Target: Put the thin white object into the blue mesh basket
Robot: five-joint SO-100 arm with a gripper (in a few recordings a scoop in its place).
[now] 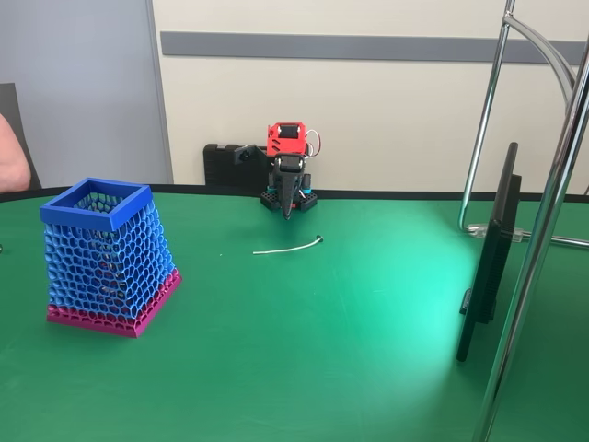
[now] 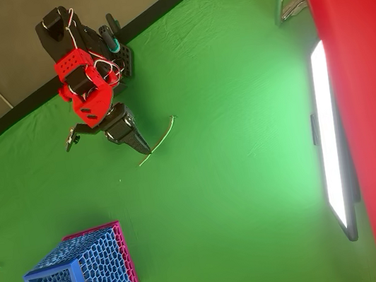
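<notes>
Toward the left edge of the green tabletop [image 1: 368, 368] in the fixed view stands the blue mesh basket [image 1: 106, 258], upright on its pink base with its square mouth open upward, ready to take something dropped from above. Bare cloth separates it from the thin white object [image 1: 288, 247], which lies flat near the middle of the tabletop toward the far edge, curved, with its dark tip to the right. Just behind the strand hangs the gripper [image 1: 289, 212], pointing down from the red arm; its jaws look drawn together to a point and hold nothing, though a narrow gap cannot be ruled out. Overhead, its tip sits just beside the strand, probably lining up for a pinch. Rightward, a dark panel [image 1: 492, 258] and chrome stand [image 1: 543, 230] crowd the right edge, well apart from the likely path.
</notes>
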